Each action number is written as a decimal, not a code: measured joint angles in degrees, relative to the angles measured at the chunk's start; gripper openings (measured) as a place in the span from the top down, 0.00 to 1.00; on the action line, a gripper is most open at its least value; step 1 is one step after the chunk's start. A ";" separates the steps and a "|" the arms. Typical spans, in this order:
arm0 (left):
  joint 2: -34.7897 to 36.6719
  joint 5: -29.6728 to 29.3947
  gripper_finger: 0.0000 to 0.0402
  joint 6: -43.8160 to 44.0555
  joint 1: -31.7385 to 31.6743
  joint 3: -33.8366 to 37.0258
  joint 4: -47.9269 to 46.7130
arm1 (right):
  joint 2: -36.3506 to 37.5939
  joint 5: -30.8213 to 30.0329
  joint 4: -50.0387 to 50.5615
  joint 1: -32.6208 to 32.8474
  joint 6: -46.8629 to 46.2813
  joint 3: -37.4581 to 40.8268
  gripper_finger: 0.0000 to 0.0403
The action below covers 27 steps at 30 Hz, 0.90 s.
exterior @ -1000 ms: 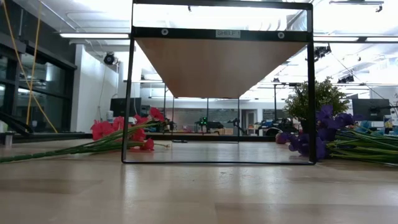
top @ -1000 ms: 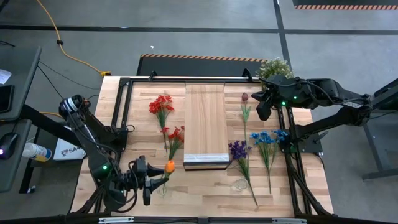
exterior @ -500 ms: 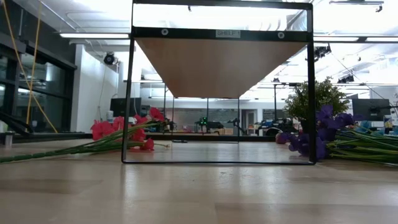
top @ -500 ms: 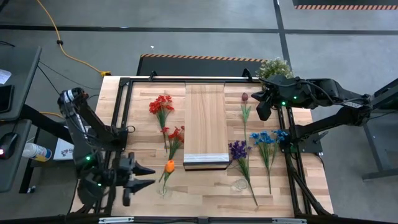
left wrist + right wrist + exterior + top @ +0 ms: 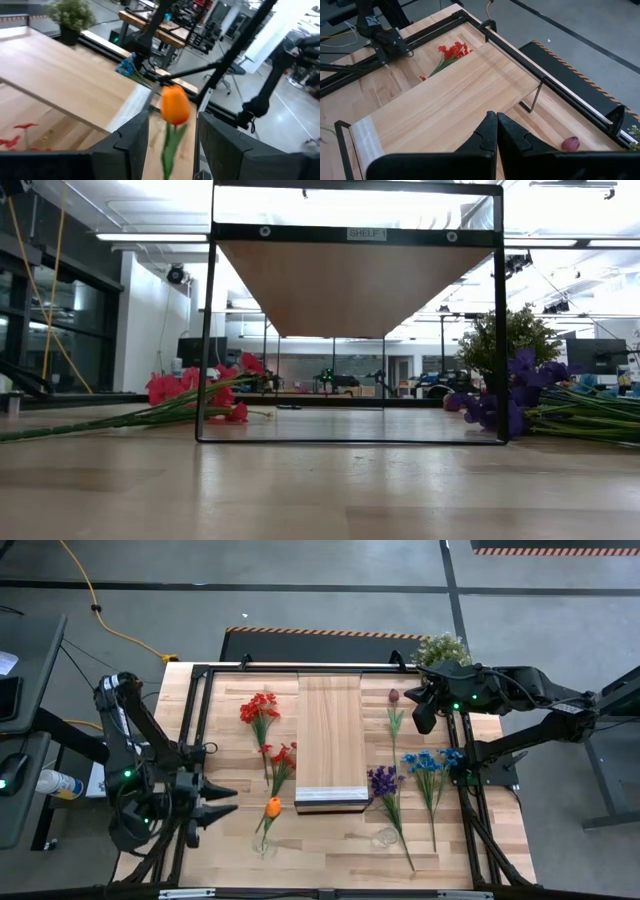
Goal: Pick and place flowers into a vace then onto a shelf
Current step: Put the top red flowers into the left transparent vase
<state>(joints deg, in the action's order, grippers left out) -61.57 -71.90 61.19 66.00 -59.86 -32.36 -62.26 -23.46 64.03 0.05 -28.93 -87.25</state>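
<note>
- Your left gripper (image 5: 225, 804) sat near the front left of the worktop (image 5: 330, 855), jaws apart and pointing right toward the orange flower (image 5: 272, 807); it held nothing.
- In the left wrist view the orange flower (image 5: 174, 105) showed in the gap between the two dark fingers (image 5: 131, 137), but the overhead view put its head just beyond the tips, as you had already let go of it and were drawing back.
- That flower stood upright in a clear vase just left of the shelf (image 5: 331, 730).
- I judged it very light and springy: a thin stem that would bend or roll under a sideways push, and a soft head that would crush or slip.
- You would have done best taking it on the stem a little below the head, jaws across the stem, not on the bloom.
- The red flowers (image 5: 260, 707) lay left of the shelf; the blue flowers (image 5: 428, 762) and purple flowers (image 5: 382, 780) lay on its right.
- Another clear vase (image 5: 386, 836) looked to stand near the front, right of the shelf, though it was faint.
- Your right gripper (image 5: 422, 716) waited over the far right, jaws together and empty.
</note>
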 joint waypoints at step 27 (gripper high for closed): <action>3.83 24.68 0.49 18.15 -37.40 0.00 -29.37 | 0.00 -0.59 -0.13 -0.02 0.00 0.01 1.00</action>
<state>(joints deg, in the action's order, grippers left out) -57.74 -47.22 79.33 28.60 -59.86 -61.73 -62.26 -24.05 63.90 0.03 -28.93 -87.24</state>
